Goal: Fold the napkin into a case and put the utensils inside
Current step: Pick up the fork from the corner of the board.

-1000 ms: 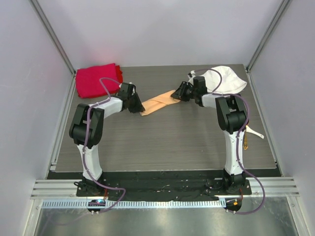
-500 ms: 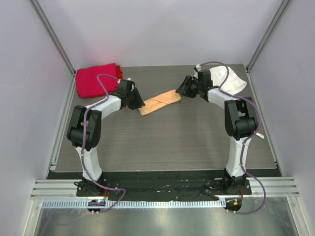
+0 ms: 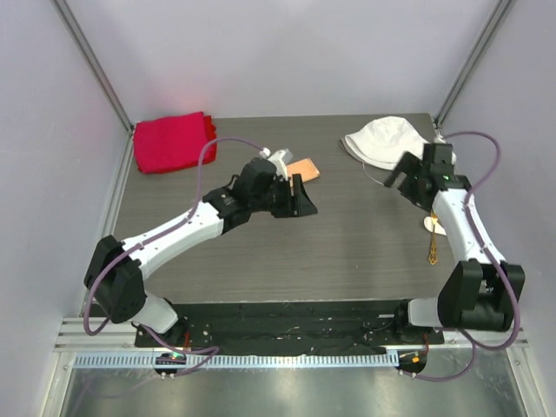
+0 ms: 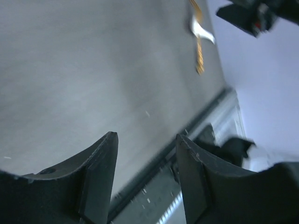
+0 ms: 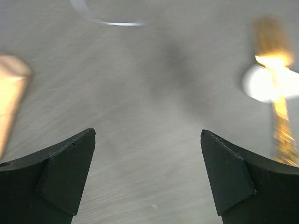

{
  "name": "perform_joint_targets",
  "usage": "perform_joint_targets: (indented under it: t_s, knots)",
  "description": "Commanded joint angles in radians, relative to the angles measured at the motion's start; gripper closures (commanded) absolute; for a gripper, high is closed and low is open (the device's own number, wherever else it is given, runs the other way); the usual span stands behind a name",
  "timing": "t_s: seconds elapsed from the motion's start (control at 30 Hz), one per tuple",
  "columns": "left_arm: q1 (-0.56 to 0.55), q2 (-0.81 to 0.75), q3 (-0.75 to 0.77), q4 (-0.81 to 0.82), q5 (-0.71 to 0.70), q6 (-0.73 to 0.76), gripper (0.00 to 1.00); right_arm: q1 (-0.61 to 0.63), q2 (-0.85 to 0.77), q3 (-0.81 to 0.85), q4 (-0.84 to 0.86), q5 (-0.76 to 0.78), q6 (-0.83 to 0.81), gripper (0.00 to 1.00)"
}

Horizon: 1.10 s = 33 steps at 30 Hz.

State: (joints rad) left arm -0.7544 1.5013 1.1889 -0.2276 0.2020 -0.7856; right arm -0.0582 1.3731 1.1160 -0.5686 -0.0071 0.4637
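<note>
Two grippers: the left gripper (image 4: 145, 140) and the right gripper (image 5: 148, 135) both have their jaws spread, with nothing between them.
Utensils: nearest to me, the utensils (image 3: 432, 228) lie flat on the table (image 3: 347, 261) close to its right edge. The white spoon end touches a thin gold piece (image 3: 431, 249). Neither is in the case.
Left arm: it reaches out over mid-table, its gripper just in front of the case.
Right arm: it hangs between the utensils and the white hat (image 3: 387, 139), a little above the tabletop, as far as I can judge.
Case: the case (image 3: 306, 168) is a narrow peach satin strip past mid-table. Its near end is hidden behind the left wrist, so I cannot tell where its mouth faces.
Far corner: the red cloth (image 3: 171, 142) sits well apart at the back left.
Risk, cloth: satin is slick, so a low pass by the left arm could drag it and spring the fold.
Risk, utensils: a shallow pinch on such flat pieces may skate them towards the edge.
</note>
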Motion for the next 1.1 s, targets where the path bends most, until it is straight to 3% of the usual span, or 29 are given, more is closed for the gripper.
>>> perform_joint_targets:
  t_s: [0.0, 0.1, 0.33, 0.53, 0.67, 0.87, 1.07]
  knots:
    - [-0.065, -0.042, -0.034, 0.005, 0.166, -0.017, 0.41, -0.202, -0.092, -0.106, -0.145, 0.147, -0.043, 0.00]
    - [-0.095, -0.111, -0.060, 0.007, 0.178, 0.017, 0.40, -0.317, -0.030, -0.131, -0.163, 0.179, -0.080, 0.01]
    - [-0.094, -0.222, -0.028, -0.159, 0.220, 0.135, 0.39, -0.373, 0.144, -0.157, -0.050, 0.228, -0.053, 0.04]
    - [-0.094, -0.213, 0.009, -0.242, 0.226, 0.187, 0.40, -0.374, 0.181, -0.160, 0.062, 0.228, -0.068, 0.22]
    - [-0.092, -0.207, -0.018, -0.210, 0.246, 0.171, 0.40, -0.374, 0.219, -0.189, 0.095, 0.170, -0.065, 0.48]
    - [-0.092, -0.190, -0.009, -0.207, 0.246, 0.169, 0.40, -0.370, 0.237, -0.243, 0.144, 0.092, -0.076, 0.48]
    - [-0.086, -0.178, -0.005, -0.210, 0.243, 0.175, 0.40, -0.342, 0.245, -0.260, 0.162, 0.081, -0.083, 0.69]
